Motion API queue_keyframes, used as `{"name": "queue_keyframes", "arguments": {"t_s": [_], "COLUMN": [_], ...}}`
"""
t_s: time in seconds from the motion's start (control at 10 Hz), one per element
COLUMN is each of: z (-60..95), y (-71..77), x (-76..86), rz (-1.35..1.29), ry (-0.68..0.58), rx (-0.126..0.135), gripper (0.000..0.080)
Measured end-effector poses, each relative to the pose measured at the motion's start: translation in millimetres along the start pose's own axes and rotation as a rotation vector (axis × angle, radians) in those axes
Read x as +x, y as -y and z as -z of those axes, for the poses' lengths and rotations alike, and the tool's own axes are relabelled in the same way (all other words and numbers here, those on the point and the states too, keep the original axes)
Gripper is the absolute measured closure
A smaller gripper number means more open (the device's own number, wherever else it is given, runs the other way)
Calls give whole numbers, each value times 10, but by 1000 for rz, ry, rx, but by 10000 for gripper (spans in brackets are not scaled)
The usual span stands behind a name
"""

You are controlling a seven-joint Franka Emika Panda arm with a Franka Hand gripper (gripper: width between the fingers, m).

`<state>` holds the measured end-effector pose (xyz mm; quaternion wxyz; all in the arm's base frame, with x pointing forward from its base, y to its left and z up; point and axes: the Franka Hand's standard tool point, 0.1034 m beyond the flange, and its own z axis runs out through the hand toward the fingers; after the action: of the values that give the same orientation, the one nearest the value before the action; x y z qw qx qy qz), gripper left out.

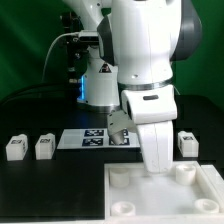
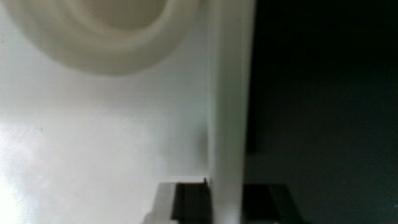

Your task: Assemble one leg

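Observation:
Three white legs with tags lie on the dark table in the exterior view: two at its left (image 1: 15,147) (image 1: 44,147) and one at its right (image 1: 187,141). The marker board sits by the arm, partly hidden. My gripper (image 1: 159,168) is down at the far rim of the large white tray-like piece (image 1: 150,195). In the wrist view my dark fingers (image 2: 187,204) stand on either side of that piece's thin rim (image 2: 224,110), and the gripper (image 2: 224,192) looks shut on it. A round socket (image 2: 107,35) shows on its face.
The marker board (image 1: 88,139) lies flat behind the tray-like piece, between the left legs and the arm. The arm's white body fills the upper middle of the exterior view. Dark table (image 2: 329,100) lies beyond the rim in the wrist view.

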<state>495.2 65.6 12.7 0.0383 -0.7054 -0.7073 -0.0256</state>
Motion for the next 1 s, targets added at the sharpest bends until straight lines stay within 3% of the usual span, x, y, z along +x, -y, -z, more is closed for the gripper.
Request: {"name": "queue_keyframes", "arguments": {"t_s": [0.1, 0.3, 0.4, 0.5, 0.6, 1.0], "z": [-1, -1, -1, -2, -2, -1], "y": [1, 2, 2, 1, 1, 1], "x": [-6, -14, -16, -19, -21, -29], "rz": [-1, -2, -3, -3, -4, -5], "ry": [0, 0, 1, 1, 1, 1], "rx": [0, 0, 0, 0, 0, 0], "gripper": [736, 420, 420, 241, 176, 151]}}
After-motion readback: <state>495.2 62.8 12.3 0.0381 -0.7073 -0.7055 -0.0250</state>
